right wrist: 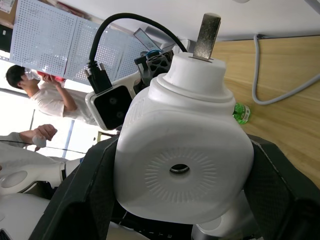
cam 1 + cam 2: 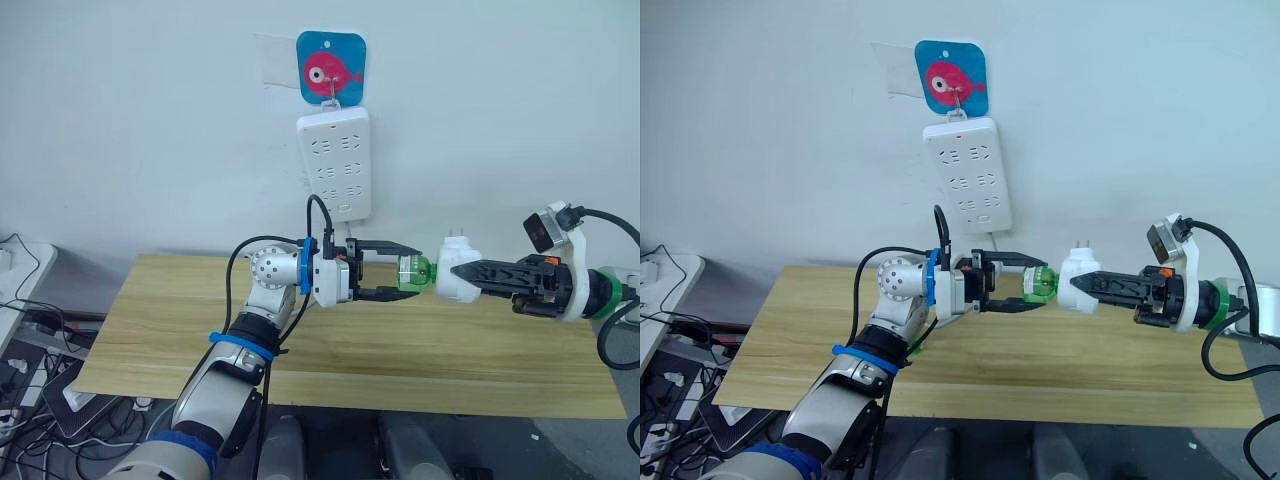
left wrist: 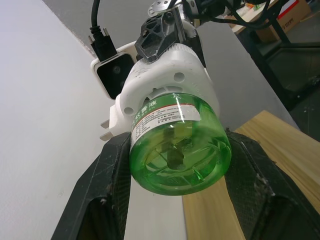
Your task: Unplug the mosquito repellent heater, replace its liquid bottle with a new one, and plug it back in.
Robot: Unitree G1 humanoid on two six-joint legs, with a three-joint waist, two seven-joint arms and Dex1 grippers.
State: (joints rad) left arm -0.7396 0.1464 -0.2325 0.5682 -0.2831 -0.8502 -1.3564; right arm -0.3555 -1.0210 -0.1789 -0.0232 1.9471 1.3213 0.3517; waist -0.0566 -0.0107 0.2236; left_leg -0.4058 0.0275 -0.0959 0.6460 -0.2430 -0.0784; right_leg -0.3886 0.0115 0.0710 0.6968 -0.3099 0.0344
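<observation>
Table (image 2: 420, 360) spread below both arms, bare but for a loose green bottle and a cord. Heater (image 2: 457, 277) hung mid-air, clamped by right gripper (image 2: 470, 270) fingers, prongs at 12 o'clock. Green bottle (image 2: 415, 273) jutted from heater's 9 o'clock side, left gripper (image 2: 400, 270) fingers narrowly bracketing it, touching both sides.

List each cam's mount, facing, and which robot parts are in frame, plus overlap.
Left and right eye: head, looking forward-down at the table and power strip; both arms.
Left wrist: along the left gripper at the green bottle.
Right wrist: along the right gripper at the heater.
Shared: all show the heater, and all but the right wrist show the bottle seated in it.
</observation>
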